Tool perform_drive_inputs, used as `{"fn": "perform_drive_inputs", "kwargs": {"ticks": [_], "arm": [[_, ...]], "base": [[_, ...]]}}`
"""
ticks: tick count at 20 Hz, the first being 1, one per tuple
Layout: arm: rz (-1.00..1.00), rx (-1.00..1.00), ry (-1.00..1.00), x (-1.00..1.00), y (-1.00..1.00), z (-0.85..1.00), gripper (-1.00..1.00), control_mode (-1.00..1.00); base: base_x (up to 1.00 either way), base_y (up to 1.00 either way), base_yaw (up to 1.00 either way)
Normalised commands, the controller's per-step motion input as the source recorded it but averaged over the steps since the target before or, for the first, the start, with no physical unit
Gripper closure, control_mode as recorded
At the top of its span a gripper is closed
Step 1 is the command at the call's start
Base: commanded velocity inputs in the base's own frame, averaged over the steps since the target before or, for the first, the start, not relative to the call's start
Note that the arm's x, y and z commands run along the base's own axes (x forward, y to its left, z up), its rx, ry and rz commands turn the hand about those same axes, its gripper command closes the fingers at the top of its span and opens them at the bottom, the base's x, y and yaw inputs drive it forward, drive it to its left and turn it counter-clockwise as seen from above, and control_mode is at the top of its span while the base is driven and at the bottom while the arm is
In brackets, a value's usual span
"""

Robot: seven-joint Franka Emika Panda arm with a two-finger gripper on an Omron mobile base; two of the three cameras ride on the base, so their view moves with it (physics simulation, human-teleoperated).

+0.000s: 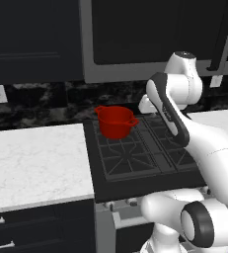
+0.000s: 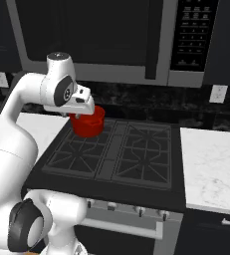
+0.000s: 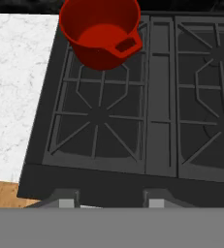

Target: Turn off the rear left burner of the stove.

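Above the stove's front left corner: the hand [image 3: 112, 203] hangs high, looking down and back across the cooktop, its two tips just showing at the bottom of the hand view.
Hand state: tips set apart with nothing between them, so released and grasping nothing.
Directly under the hand: the stove's [image 3: 36, 181] black front lip; the front left grate [image 3: 98, 116] lies just beyond.
Rear left burner: [image 3: 104, 72] further back along the same line, in the cooktop's back-left quarter, touching the front left grate's far edge.
On that burner: a red pot [image 3: 101, 34], upright, its handle turned toward the centre strip [image 3: 159, 97]; it hides most of the grate's prongs.
Knobs: a row [image 2: 139, 211] on the silver front, below the lip and under the hand, with a bar handle beneath in the right base view.
Relation that matters: I judge the burner lies ahead of the hand but its control lies below and slightly back toward the base, so the coming move goes down to the front panel, not forward to the pot.
Which knob: too small to tell markings; probably one near the left end.
Worktop: white marble [image 1: 31, 163] left of the stove, another stretch to its right.
Flame: none can be made out under the pot.
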Motion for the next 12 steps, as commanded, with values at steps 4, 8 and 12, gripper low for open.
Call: {"fn": "perform_drive_inputs", "kwargs": {"ticks": [4,8,12], "arm": [[0.0,0.0,0.0,0.0,0.0,0.0,-1.0,1.0],[0.0,0.0,0.0,0.0,0.0,0.0,-1.0,1.0],[0.0,0.0,0.0,0.0,0.0,0.0,-1.0,1.0]], "base": [[-0.01,0.0,0.0],[-0.23,-0.2,0.0],[-0.35,-0.42,0.0]]}}
